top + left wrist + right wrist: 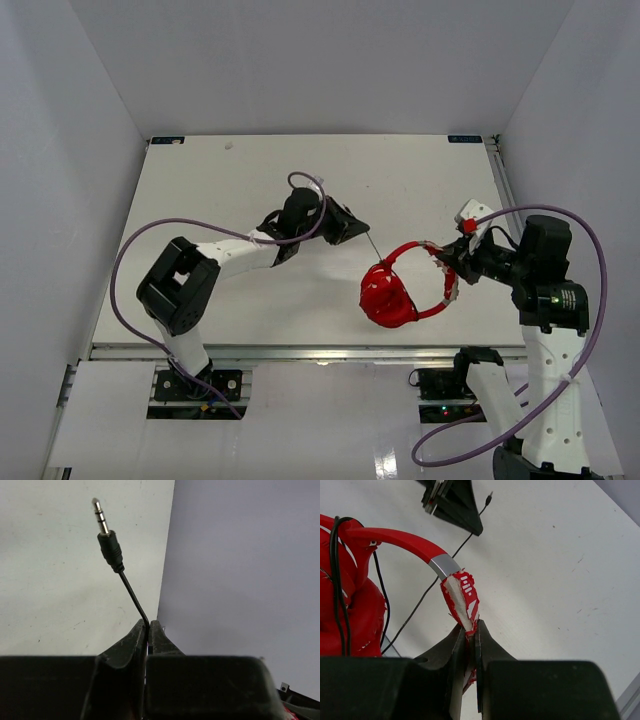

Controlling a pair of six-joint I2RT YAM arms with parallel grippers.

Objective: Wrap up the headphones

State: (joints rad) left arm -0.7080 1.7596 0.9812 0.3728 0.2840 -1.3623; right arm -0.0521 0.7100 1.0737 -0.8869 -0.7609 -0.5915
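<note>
The red headphones (390, 296) hang right of centre, cups bunched low and the headband (412, 248) arching up toward my right gripper (440, 262). That gripper (471, 625) is shut on the worn, white-marked padding of the headband (462, 596). A thin dark cord (372, 245) runs taut from the cups up and left to my left gripper (358, 230). In the left wrist view the left gripper (147, 624) is shut on the cord (131, 591) just below the small plug (109, 544), which sticks up above the fingertips. Cord loops lie around the cups (342, 605).
The white table (250, 170) is enclosed by grey walls at the left, back and right. Thick purple cables (130, 270) loop off both arms. A metal rail (300, 352) runs along the near table edge.
</note>
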